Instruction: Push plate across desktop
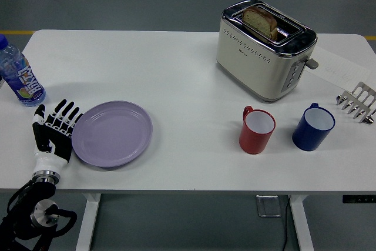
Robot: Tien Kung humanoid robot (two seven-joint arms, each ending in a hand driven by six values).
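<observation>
A lilac plate (113, 133) lies flat on the white table (188, 74), left of centre near the front edge. My left hand (56, 129) lies nearly level, pointing forward, its side against the plate's left rim, fingers straight and spread, holding nothing. The fingertips (71, 111) touch or nearly touch the rim. The right arm is out of the picture.
A water bottle (17, 74) stands at the far left, behind my hand. To the right are a red mug (257, 130), a blue mug (314, 127), a cream toaster (264, 50) holding a slice of bread, and a metal rack (357, 103) at the right edge.
</observation>
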